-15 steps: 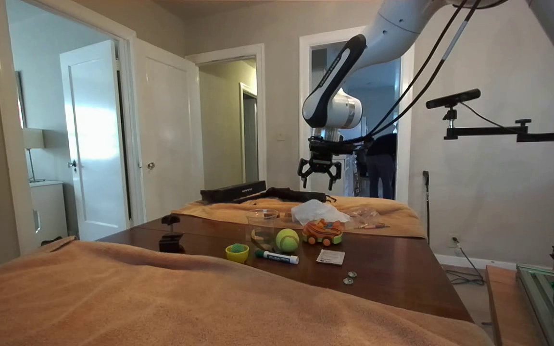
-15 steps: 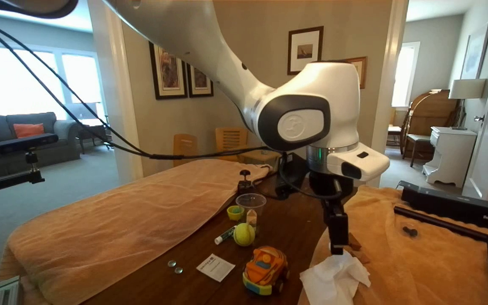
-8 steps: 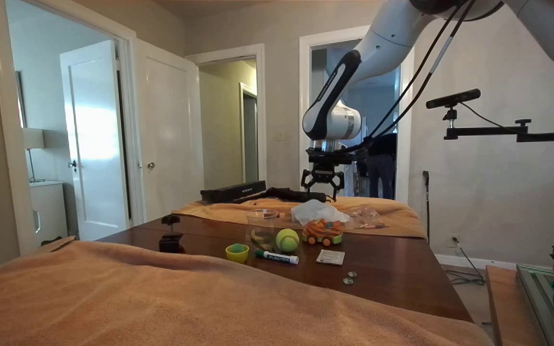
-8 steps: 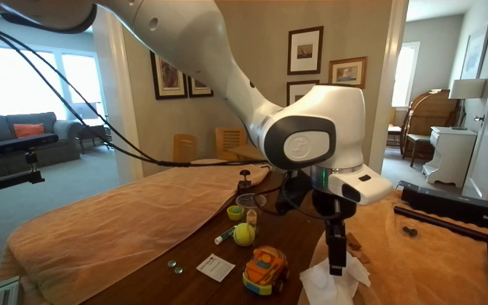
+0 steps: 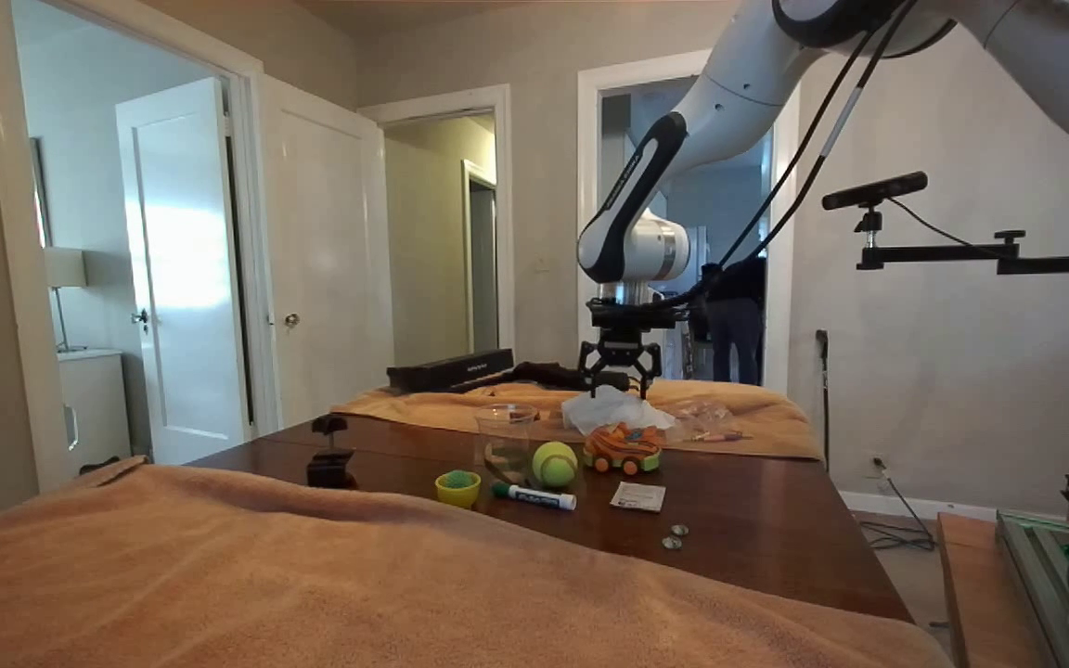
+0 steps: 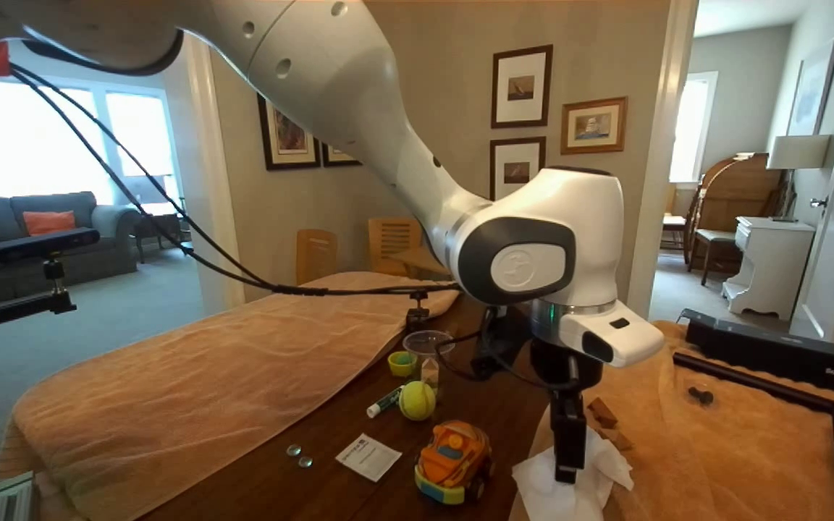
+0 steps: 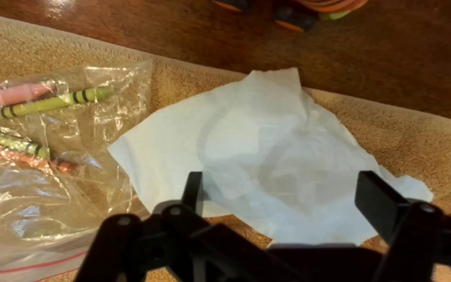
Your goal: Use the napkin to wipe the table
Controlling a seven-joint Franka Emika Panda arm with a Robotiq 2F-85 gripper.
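Napkin (image 7: 264, 156) lies rumpled on orange cloth (image 7: 413, 145) below my gripper (image 7: 282, 190), fingers spread wide; in wrist view, napkin reaches past both fingertips, one corner over dark table (image 7: 386, 51).

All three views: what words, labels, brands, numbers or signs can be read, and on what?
"Small Rig Big", running off the picture's edge: black box.
Too small or blurred to read: white card, marker, robot arm.
Wrist view: none legible.

Bright windows (image 6: 19, 159) behind a gray sofa (image 6: 80, 204) on pale carpet (image 6: 149, 289); framed pictures (image 6: 521, 87) on beige walls (image 6: 446, 94); tall white doors (image 5: 326, 260).
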